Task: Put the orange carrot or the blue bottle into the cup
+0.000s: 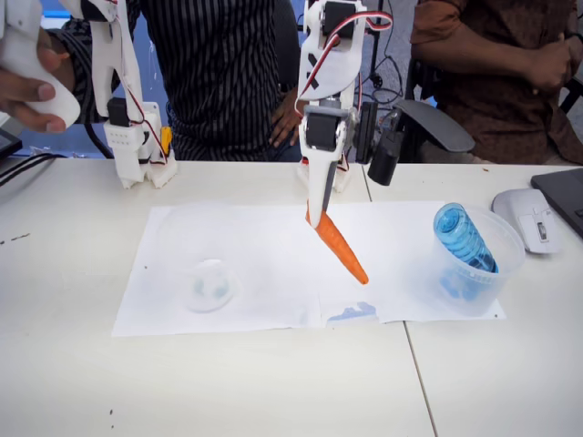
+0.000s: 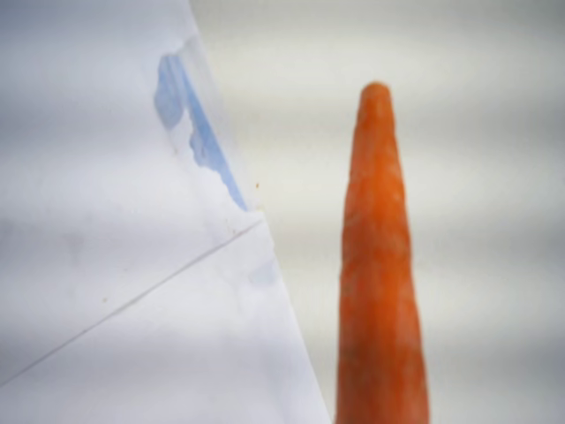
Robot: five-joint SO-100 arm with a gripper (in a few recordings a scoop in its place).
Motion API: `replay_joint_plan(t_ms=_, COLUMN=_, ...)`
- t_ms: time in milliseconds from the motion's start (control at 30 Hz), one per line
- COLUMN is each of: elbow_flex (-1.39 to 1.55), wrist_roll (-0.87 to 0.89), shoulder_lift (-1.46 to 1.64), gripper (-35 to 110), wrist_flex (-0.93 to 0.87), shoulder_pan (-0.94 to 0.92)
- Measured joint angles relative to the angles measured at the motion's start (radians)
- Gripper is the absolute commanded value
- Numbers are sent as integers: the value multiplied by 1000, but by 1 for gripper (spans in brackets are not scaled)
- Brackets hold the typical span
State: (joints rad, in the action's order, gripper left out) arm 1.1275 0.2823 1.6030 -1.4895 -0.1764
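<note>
The orange carrot (image 1: 342, 248) hangs clamped by its thick end in the claw (image 1: 315, 218), above the white paper (image 1: 255, 264) on the counter (image 1: 73, 364). Its long axis slants, tip pointing down and right in the fixed view. The arm reaches steeply down. The blue bottle (image 1: 463, 237) leans inside a clear cup (image 1: 474, 282) at right; the empty cup (image 1: 211, 285) sits left.

A big white table (image 1: 73, 364) holds white sheets of paper (image 1: 264, 264) spread flat in the middle, one with a small blue smudge (image 1: 353, 314) at its front edge. On the paper stand a clear frosted plastic cup (image 1: 210, 285) toward the left and another clear plastic cup (image 1: 478, 273) showing blue on the right. A white computer mouse (image 1: 530, 218) lies on the bare table at the far right, beside a dark flat laptop corner (image 1: 565, 196).
</note>
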Motion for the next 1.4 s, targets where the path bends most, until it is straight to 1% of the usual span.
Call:
replay_joint_plan(t_ms=233, elbow_flex=-6, wrist_roll=0, shoulder_lift=8, gripper=14, wrist_flex=-43, shoulder_pan=-147)
replay_joint_plan(t_ms=467, elbow_flex=-6, wrist_roll=0, shoulder_lift=8, gripper=14, wrist_flex=-43, shoulder_pan=-295)
replay_joint_plan(t_ms=800, elbow_flex=-6, wrist_roll=-2, shoulder_lift=8, gripper=14, wrist_flex=-43, shoulder_pan=-440)
replay_joint_plan(t_ms=1167, elbow_flex=-6, wrist_roll=-98, shoulder_lift=8, gripper=14, wrist_flex=-43, shoulder_pan=-638)
replay_joint_plan(t_ms=1400, elbow_flex=-6, wrist_roll=-124, shoulder_lift=8, gripper=14, wrist_flex=-43, shoulder_pan=-686)
